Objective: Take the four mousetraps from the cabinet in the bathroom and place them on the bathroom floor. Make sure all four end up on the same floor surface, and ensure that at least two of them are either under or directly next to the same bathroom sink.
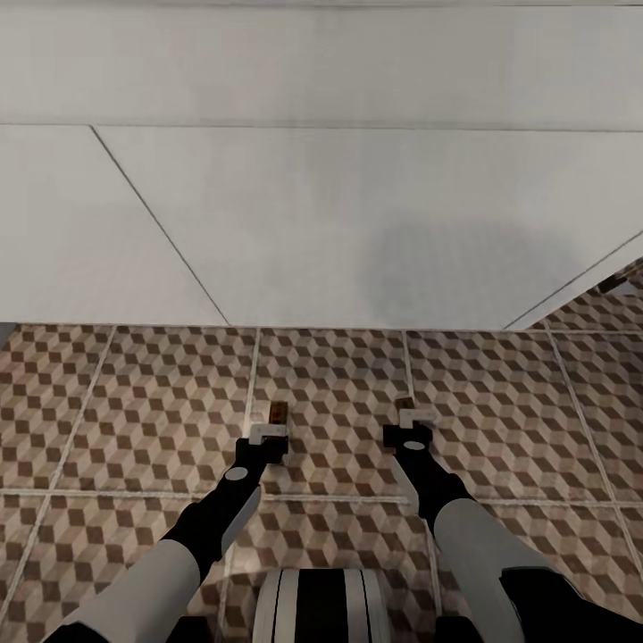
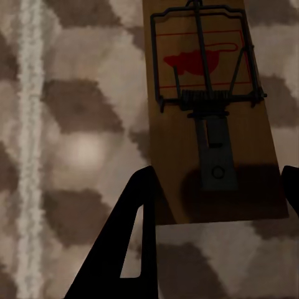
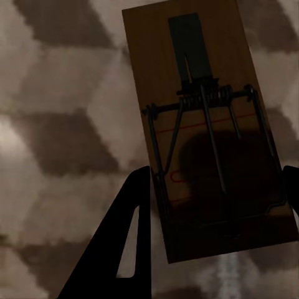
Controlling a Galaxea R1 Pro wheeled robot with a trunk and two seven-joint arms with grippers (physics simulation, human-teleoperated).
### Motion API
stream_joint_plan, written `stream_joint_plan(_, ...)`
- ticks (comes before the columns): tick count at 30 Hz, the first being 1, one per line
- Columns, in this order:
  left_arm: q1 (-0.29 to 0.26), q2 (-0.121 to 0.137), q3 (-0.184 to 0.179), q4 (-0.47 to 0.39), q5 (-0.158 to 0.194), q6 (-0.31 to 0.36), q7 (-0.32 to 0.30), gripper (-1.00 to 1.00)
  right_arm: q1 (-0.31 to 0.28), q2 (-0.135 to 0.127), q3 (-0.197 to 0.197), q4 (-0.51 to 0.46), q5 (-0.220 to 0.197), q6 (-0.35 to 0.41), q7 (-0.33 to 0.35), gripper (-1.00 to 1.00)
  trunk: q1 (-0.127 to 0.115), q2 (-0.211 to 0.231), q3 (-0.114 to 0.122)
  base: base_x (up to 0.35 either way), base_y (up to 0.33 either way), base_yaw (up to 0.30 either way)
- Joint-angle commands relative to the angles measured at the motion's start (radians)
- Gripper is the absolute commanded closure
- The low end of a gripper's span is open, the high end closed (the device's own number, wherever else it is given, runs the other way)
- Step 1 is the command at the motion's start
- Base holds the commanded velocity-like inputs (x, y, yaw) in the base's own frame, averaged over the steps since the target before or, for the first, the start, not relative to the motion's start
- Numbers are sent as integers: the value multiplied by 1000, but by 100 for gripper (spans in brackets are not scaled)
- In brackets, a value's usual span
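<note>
Two mousetraps are in my grippers, low over the bathroom floor [image 1: 134, 402] in front of the sink's white box vanity [image 1: 357, 223]. My left gripper [image 1: 268, 435] is shut across the sides of one brown mousetrap [image 1: 279, 412], which lies flat with its red mouse print and dark spring bar up [image 2: 212, 112]. Its black fingers [image 2: 134, 237] touch the board's edges. My right gripper [image 1: 413, 430] is shut on another mousetrap [image 1: 404, 403], also flat with its wire bar on top [image 3: 205, 131], between its fingers [image 3: 128, 230]. The cabinet is in view.
The vanity's front spans the far side, meeting the tiles about one tile ahead of the grippers. At the far right its corner ends beside a small dark object [image 1: 616, 284]. My own base [image 1: 313, 607] sits at the near edge. Patterned tiles stretch left and right.
</note>
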Motion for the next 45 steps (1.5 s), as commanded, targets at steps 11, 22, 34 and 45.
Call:
stream_joint_plan(11, 0, 2, -7, -1, 7, 3, 11, 100, 0, 1, -1, -2, 5, 8, -2, 100, 0, 0, -1, 208, 0, 0)
stream_joint_plan(22, 0, 2, -6, -2, 7, 2, 11, 100, 0, 1, -1, -2, 5, 8, -1, 100, 0, 0, -1, 271, 0, 0)
stream_joint_plan(34, 0, 2, -7, -2, 6, 3, 12, 100, 0, -1, -1, -2, 5, 8, -1, 100, 0, 0, -1, 27, 0, 0)
stream_joint_plan(45, 0, 2, -5, -2, 7, 2, 12, 100, 0, -1, -1, -2, 5, 8, -1, 100, 0, 0, -1, 105, 0, 0)
